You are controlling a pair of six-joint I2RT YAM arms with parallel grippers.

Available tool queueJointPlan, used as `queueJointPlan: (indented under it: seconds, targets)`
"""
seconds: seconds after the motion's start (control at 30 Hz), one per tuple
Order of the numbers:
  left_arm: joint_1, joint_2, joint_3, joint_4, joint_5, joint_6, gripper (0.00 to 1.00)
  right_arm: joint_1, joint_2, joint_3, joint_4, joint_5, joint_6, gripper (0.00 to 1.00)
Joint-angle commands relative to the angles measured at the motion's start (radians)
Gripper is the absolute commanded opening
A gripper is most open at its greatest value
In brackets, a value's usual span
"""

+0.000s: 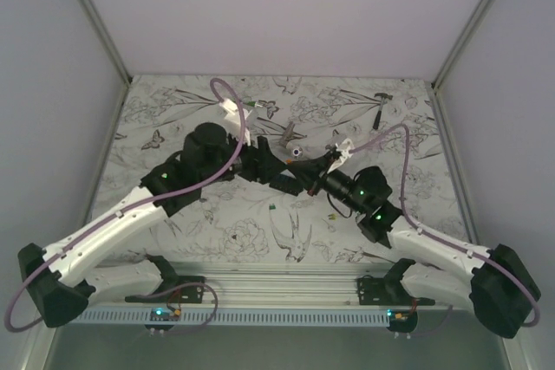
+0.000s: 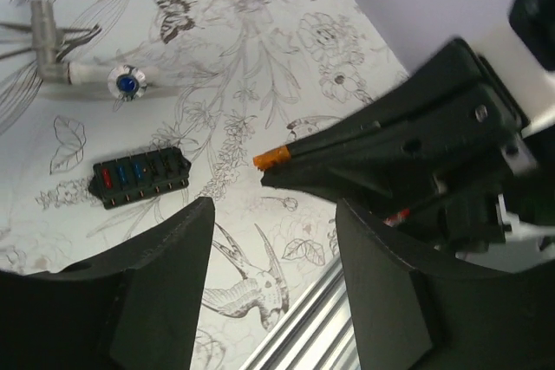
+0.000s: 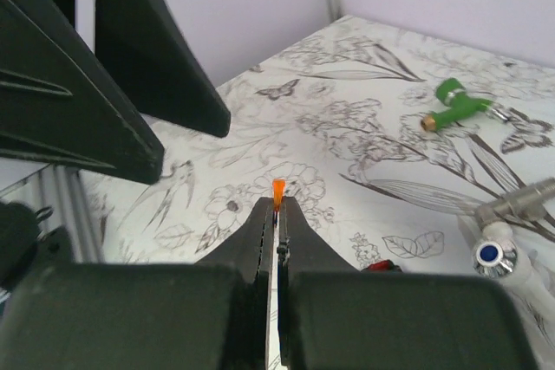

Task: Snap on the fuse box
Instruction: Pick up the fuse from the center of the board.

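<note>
The fuse box (image 2: 139, 179) is a small black rectangle with red and blue fuses in its face, and it lies flat on the flowered table. My left gripper (image 2: 273, 214) hangs above the table to its left, open, with nothing between its fingers. My right gripper (image 3: 277, 207) is shut on a small orange fuse (image 3: 277, 191), which sticks out past its tips. In the left wrist view that orange fuse (image 2: 270, 159) hovers to the right of the fuse box, apart from it. In the top view both grippers meet at the table's middle, left gripper (image 1: 260, 162) and right gripper (image 1: 309, 172).
A grey metal tool (image 2: 52, 49) with a blue-capped end (image 2: 127, 84) lies beyond the fuse box. A green clip-like piece (image 3: 455, 103) sits farther back. A small hammer (image 1: 381, 106) lies at the far right. The aluminium rail (image 1: 277, 279) runs along the near edge.
</note>
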Motion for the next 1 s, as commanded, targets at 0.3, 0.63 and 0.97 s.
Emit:
queueJointPlan:
  seconds: [0.3, 0.63, 0.97]
  targets:
    - [0.183, -0.065, 0.043, -0.005, 0.640, 0.344, 0.50, -0.198, 0.008, 0.235, -0.273, -0.720, -0.003, 0.00]
    - [0.183, -0.006, 0.066, -0.005, 0.716, 0.365, 0.36, -0.200, 0.044, 0.296, -0.284, -0.858, 0.019, 0.00]
    - [0.179, 0.009, 0.057, -0.005, 0.776, 0.374, 0.28, -0.200, 0.071, 0.312, -0.275, -0.881, 0.045, 0.00]
